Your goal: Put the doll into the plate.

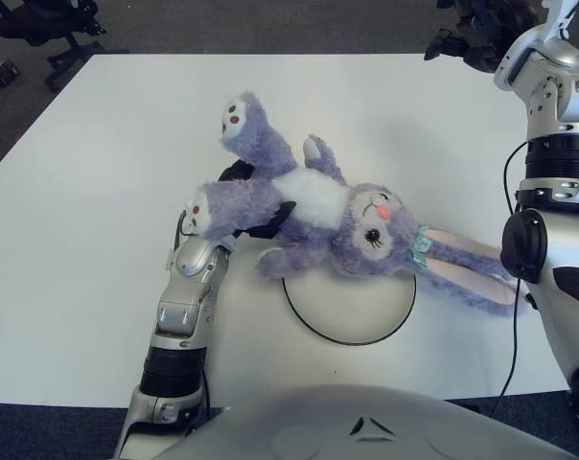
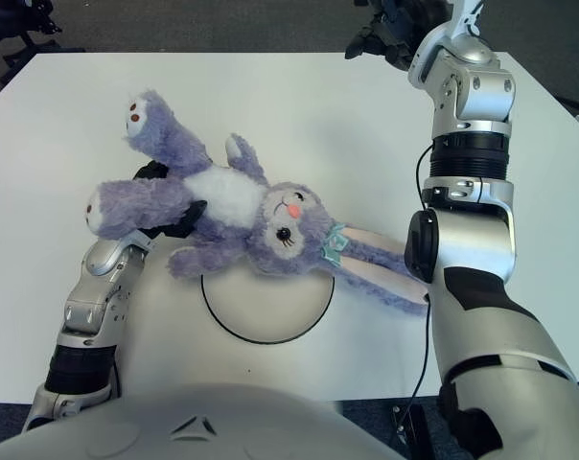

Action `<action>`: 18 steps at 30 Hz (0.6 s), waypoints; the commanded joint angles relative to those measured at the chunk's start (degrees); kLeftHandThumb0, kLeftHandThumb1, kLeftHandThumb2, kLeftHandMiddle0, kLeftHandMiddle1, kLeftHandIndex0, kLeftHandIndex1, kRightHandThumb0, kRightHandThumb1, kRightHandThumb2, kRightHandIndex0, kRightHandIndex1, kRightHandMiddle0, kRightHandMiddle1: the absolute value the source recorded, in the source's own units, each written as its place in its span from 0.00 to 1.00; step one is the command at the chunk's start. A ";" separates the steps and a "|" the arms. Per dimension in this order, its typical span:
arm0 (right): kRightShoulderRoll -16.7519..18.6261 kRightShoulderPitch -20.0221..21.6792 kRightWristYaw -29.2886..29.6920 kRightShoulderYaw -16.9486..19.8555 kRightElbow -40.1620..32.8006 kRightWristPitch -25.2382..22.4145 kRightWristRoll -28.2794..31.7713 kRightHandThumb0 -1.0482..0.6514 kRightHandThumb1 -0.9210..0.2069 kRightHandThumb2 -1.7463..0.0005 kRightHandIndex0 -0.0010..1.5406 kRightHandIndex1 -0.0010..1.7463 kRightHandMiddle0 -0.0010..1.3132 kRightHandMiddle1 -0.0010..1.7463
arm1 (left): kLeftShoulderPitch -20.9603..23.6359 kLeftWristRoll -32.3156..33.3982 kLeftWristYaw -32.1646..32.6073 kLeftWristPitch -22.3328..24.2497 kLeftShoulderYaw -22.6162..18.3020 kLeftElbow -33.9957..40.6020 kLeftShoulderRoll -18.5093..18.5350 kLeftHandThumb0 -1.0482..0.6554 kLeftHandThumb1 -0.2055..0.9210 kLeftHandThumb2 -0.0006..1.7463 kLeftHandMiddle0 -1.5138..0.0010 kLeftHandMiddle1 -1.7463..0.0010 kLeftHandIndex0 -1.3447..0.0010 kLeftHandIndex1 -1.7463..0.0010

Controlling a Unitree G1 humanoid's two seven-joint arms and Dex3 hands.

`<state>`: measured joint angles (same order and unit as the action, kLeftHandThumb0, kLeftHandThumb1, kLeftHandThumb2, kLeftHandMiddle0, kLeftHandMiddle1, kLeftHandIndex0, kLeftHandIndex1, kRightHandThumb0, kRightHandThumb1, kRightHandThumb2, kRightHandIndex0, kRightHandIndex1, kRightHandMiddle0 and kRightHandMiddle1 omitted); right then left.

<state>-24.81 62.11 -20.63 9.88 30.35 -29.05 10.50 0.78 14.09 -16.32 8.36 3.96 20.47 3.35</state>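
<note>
The doll [image 1: 337, 216], a purple plush rabbit with a white belly, is held above the white desk [image 1: 79, 192]. It lies roughly horizontal, face up. Its legs point toward the left and far side. Its head is toward the right. Its long ears trail to the right, past the rim of the plate and close to the right arm.

The left hand [image 1: 256, 203] is at the doll's lower body, where the legs meet the torso. Its dark fingers [image 1: 273, 218] are clenched on the plush from beneath. The grey forearm runs from the near desk edge up to this point.

The plate [image 1: 352, 311] is white with a dark rim. It sits on the desk toward the near edge, right of the left forearm. The doll's head and one arm overlap the far part of the plate in both views. Whether the doll touches the plate there cannot be determined. The near part of the plate is bare.

The right hand [image 2: 390, 29] shows at the far right corner of the desk, well apart from the doll. The state of its fingers cannot be determined.
</note>
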 commanded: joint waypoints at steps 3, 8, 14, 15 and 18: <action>0.40 1.12 0.74 -0.71 1.02 -0.14 -0.48 0.41 0.00 0.74 0.50 0.47 0.21 0.95 | -0.25 5.38 -0.89 6.69 0.09 3.63 0.47 0.68 0.68 0.37 0.42 0.00 0.53 0.00; 0.32 1.22 0.79 -0.95 1.25 -0.08 -0.52 0.41 0.00 0.73 0.50 0.47 0.20 0.96 | -0.09 6.78 -0.72 8.60 -0.15 4.41 0.82 0.68 0.68 0.38 0.42 0.00 0.53 0.00; -0.43 1.66 0.46 -3.07 3.19 1.06 -2.62 0.41 0.00 0.71 0.51 0.48 0.17 0.99 | 0.45 8.46 -0.05 12.89 -0.12 5.84 1.22 0.69 0.65 0.41 0.42 0.00 0.53 0.00; -0.43 1.76 0.52 -3.13 3.42 1.07 -2.73 0.41 0.00 0.71 0.51 0.48 0.16 0.99 | 0.50 8.44 0.08 13.26 -0.06 6.02 1.29 0.69 0.65 0.41 0.42 0.00 0.53 0.00; -0.41 2.09 0.53 -3.18 4.17 1.15 -3.07 0.41 0.00 0.71 0.51 0.48 0.16 1.00 | 0.64 8.22 0.42 14.17 0.17 6.47 1.45 0.69 0.64 0.42 0.42 0.00 0.52 0.00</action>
<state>-24.95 62.74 -20.20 6.97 33.40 -28.66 8.00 0.74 21.62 -16.53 21.24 3.84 25.60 4.61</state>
